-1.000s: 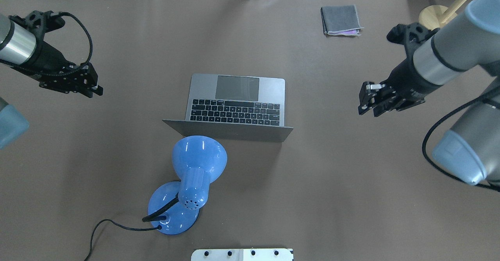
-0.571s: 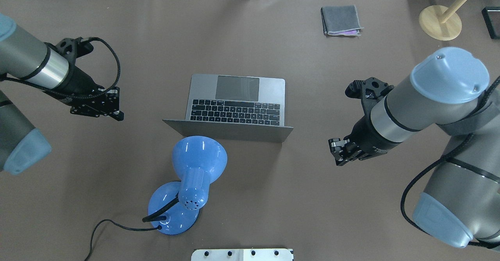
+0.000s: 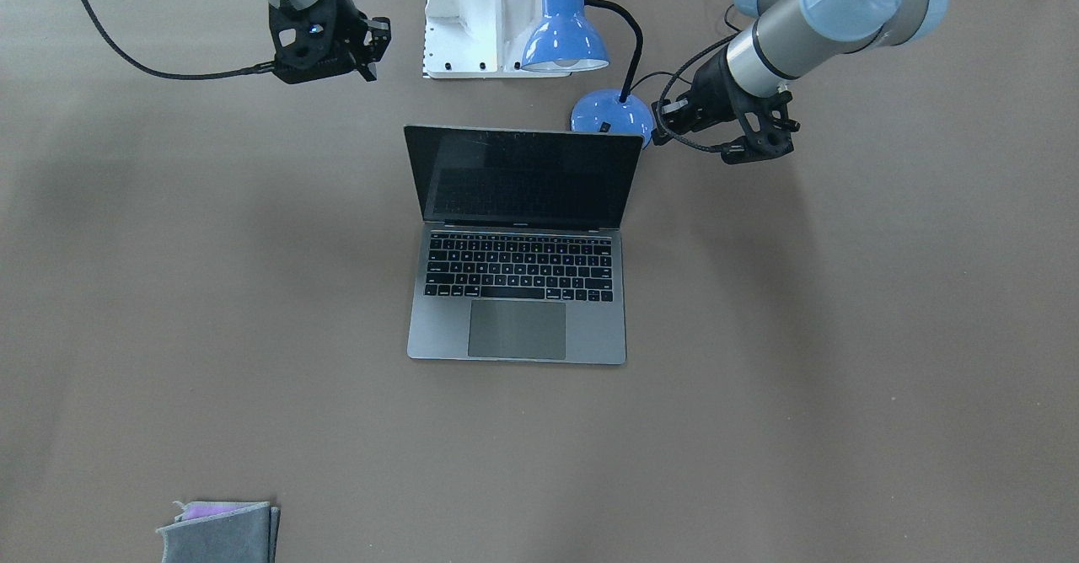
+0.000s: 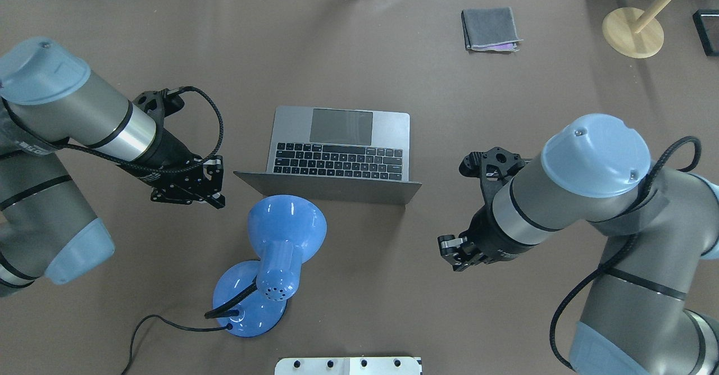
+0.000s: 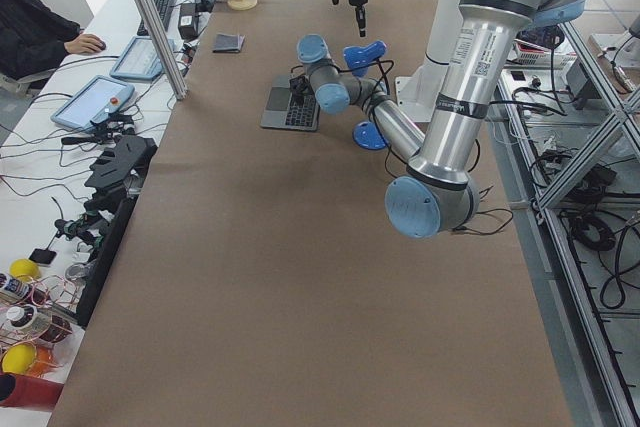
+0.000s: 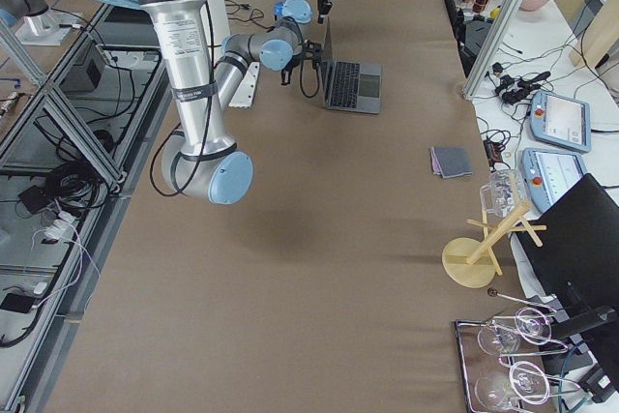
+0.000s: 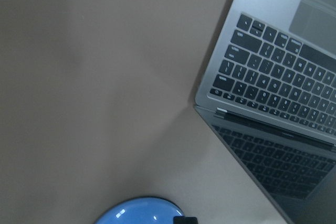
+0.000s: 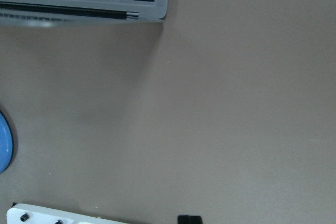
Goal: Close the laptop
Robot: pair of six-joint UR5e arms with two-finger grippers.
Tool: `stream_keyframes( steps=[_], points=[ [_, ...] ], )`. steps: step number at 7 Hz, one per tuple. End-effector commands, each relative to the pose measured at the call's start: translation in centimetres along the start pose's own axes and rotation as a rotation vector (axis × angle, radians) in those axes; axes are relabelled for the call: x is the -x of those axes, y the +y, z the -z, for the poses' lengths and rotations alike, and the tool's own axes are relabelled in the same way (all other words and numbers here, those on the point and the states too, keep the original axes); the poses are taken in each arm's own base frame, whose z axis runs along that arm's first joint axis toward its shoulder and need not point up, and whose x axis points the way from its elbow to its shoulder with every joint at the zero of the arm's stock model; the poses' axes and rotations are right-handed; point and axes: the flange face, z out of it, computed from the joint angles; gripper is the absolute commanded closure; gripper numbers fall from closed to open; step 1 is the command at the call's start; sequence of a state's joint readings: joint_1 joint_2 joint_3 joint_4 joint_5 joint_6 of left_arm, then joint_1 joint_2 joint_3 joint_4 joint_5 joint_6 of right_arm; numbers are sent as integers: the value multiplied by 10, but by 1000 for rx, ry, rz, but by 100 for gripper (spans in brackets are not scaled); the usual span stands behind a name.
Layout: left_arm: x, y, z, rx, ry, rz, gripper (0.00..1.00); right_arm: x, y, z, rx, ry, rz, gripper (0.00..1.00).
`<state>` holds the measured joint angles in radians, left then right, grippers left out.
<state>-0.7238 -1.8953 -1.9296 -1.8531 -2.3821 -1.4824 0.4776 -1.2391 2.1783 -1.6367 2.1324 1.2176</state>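
Two pincers of mine, the left gripper (image 4: 218, 201) and the right gripper (image 4: 451, 256), hover either side of the open laptop (image 4: 342, 145) at table centre. Both seem pressed together. A blue lamp (image 4: 286, 223) stands near the lid's back.

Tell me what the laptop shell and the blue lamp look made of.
Laptop: looks like anodised aluminium, matte grey with an even, soft sheen. Its keys look like black plastic. Desk lamp: glossy blue with sharp white highlights, probably painted metal, possibly plastic. Its black gooseneck curves smoothly, so it is likely a flexible metal tube.
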Motion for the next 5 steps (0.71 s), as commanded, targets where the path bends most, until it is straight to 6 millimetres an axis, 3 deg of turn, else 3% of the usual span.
stream_keyframes(
  steps=[1, 3, 5],
  points=[
    [-23, 14, -4, 19, 20, 16, 100, 38, 3, -5, -11, -28, 24, 100],
    [-27, 20, -10, 31, 18, 24, 100, 62, -18, -8, -69, -23, 31, 100],
    [-36, 24, -15, 39, 21, 22, 100, 88, -46, 3, -117, -41, 21, 100]
  ],
)
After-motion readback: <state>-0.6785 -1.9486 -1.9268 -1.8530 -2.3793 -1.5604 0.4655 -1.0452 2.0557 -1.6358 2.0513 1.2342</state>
